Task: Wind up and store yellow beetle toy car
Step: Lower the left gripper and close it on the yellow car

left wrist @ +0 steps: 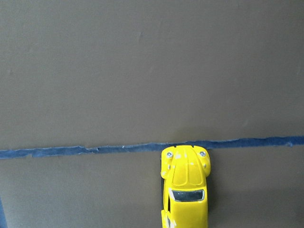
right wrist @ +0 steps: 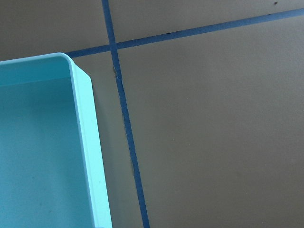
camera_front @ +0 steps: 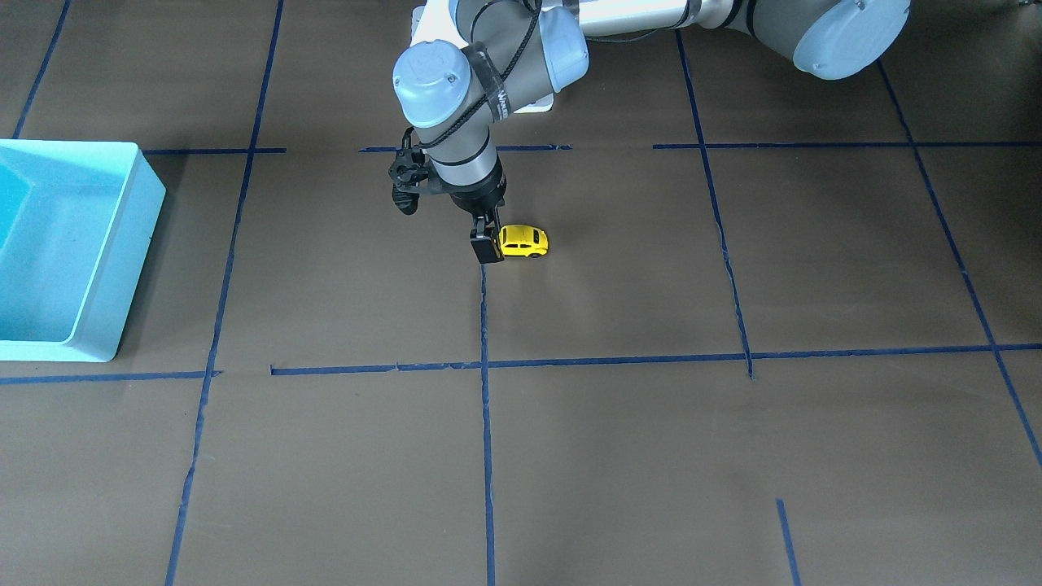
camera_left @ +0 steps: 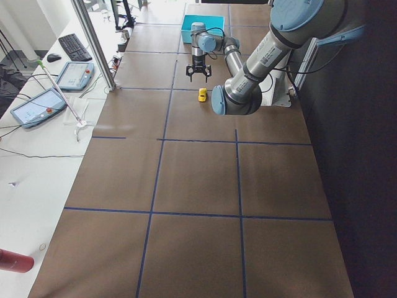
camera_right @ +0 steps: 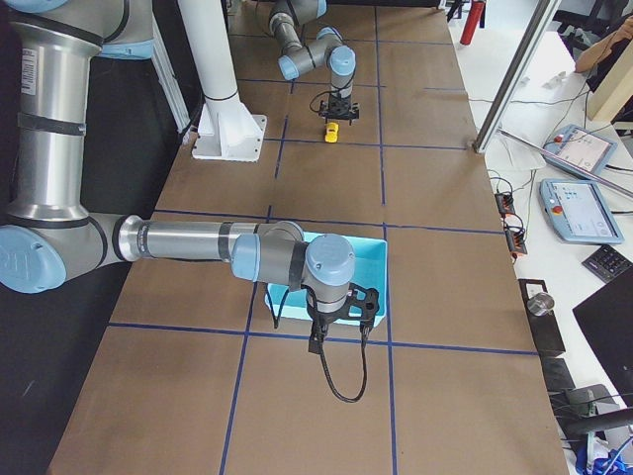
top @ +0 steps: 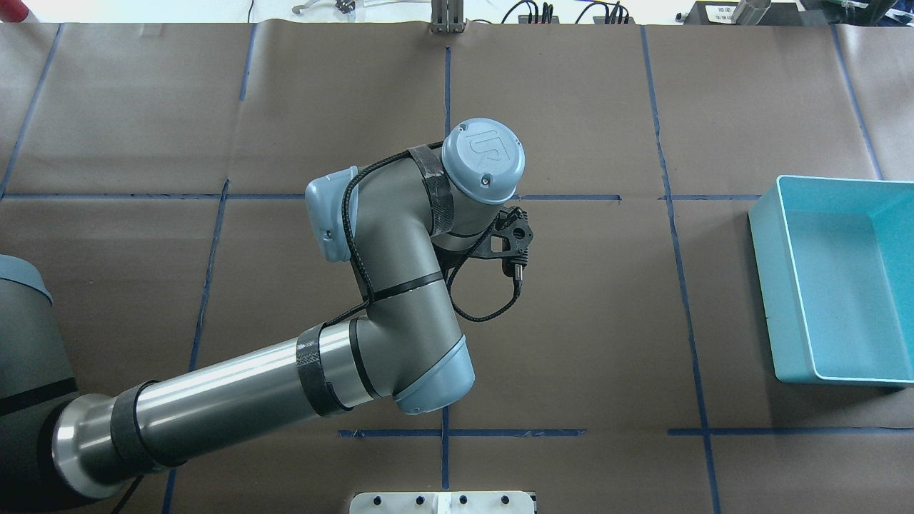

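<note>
Well, the left gripper (camera_front: 486, 244) hangs low at the centre of the front-facing frame, pointing straight down. The side views show its fingers spread apart, with nothing held between them. Its nearer finger overlaps the nose of the yellow beetle toy car (camera_front: 523, 242), but whether the two touch cannot be told. The car stands on its wheels on the table (camera_front: 651, 456), just right of that finger. In the left wrist view it sits at bottom centre, with its nose meeting a blue tape line (left wrist: 95, 150). From overhead, the left arm's wrist covers both car and fingers. Flat brown paper crossed by tape runs out from the car toward every frame edge. The teal bin (camera_front: 106, 252) lies well apart from the car, at the left edge of the front-facing frame. The right gripper (camera_right: 316, 336) hangs by the bin's corner in the right-side view, and how far it is open cannot be told. The car is bright yellow and rounded, with a dark windscreen and two small headlights.
</note>
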### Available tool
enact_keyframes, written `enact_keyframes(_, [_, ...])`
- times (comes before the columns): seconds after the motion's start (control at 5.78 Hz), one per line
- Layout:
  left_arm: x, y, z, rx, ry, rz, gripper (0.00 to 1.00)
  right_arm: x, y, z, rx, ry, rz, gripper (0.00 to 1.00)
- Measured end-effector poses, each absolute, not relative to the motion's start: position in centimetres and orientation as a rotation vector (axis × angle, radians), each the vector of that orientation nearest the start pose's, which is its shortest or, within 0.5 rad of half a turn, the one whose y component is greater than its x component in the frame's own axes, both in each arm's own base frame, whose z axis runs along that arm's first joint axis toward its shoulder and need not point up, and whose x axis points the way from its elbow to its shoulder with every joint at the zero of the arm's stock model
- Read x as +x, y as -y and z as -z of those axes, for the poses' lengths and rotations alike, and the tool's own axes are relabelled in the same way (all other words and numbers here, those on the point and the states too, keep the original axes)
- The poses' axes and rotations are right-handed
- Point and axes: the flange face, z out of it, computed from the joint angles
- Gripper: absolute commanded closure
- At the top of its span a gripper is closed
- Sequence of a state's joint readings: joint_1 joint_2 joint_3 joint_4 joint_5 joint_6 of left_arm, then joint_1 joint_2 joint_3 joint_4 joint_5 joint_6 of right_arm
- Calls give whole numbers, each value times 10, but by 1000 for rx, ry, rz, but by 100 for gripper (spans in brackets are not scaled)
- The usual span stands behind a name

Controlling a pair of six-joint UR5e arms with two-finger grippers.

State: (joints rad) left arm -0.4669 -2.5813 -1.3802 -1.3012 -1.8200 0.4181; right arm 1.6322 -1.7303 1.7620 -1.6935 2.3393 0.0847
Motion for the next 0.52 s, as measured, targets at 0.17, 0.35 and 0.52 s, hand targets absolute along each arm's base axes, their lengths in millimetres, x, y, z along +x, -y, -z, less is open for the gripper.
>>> enact_keyframes(0.17, [644, 438, -141, 484, -466, -1537, 0, 90, 413, -650, -96, 768, -174, 0])
enact_keyframes(0.35, [651, 432, -146, 480, -472, -1543, 0, 90, 412, -651, -97, 768, -174, 0])
enact_keyframes(0.52, [657, 423, -153, 472, -475, -1556, 0, 90, 412, -652, -98, 768, -175, 0])
